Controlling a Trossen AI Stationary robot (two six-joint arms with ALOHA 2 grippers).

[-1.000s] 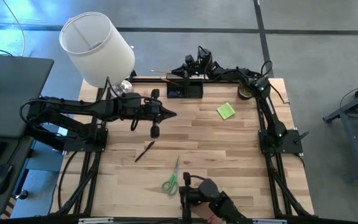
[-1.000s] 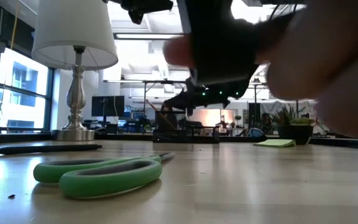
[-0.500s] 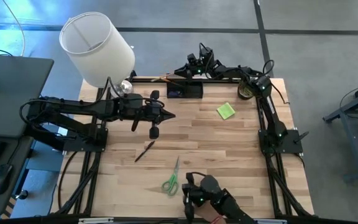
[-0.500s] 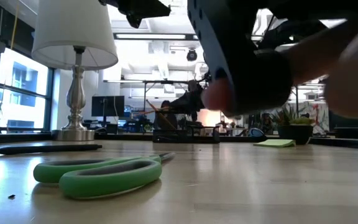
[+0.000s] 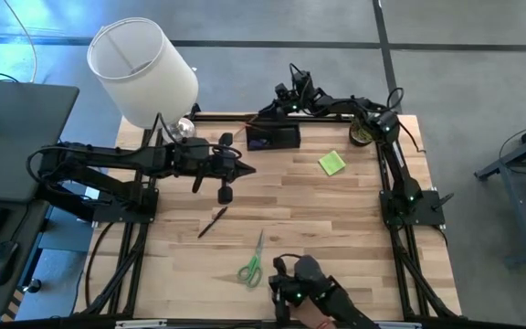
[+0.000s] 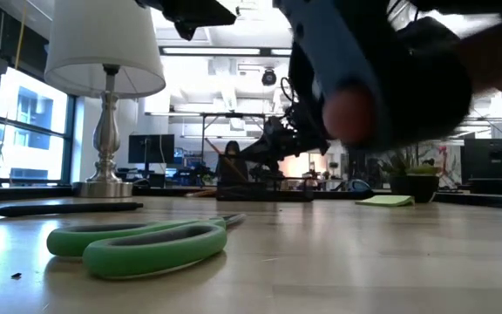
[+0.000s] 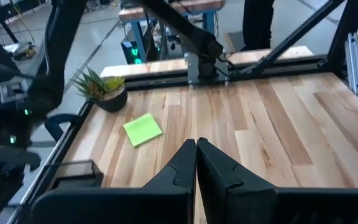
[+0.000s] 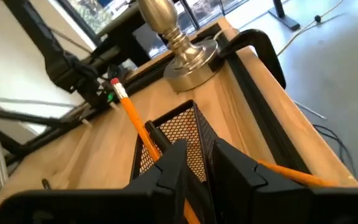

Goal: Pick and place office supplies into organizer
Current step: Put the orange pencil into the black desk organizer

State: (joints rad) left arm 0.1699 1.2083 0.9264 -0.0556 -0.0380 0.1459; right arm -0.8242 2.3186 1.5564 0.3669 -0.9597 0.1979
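Note:
My right gripper [image 5: 269, 112] reaches over the black mesh organizer [image 5: 273, 135] at the table's far edge, part open around an orange pencil [image 8: 129, 112]. My left gripper [image 5: 250, 168] hovers shut above the table's left middle, touching nothing. A lime-green sticky-note pad [image 5: 331, 163] lies flat to the right of the organizer. A dark pen [image 5: 213, 221] and green-handled scissors [image 5: 252, 266] lie flat nearer the near edge. The purple block is not visible. My right gripper has the orange pencil between its two fingers [image 8: 166, 171], partway along the shaft [image 8: 157, 149]. The fingers lie across the pencil. It rests in the organizer, tilted, with its eraser end [image 8: 115, 83] sticking up past the fingers above the organizer [image 8: 179, 134].
A white-shaded lamp [image 5: 144, 73] stands at the far left corner, and a small potted plant [image 5: 363, 134] at the far right. A second orange pencil [image 8: 291, 174] lies by the far table frame. A person's hand holds a dark object [image 5: 304, 285] at the near edge, blocking much of the low view.
The dark object in the person's hand at the near edge has shifted a little to the right and sweeps across the low view. My right gripper has opened a little around the pencil above the organizer.

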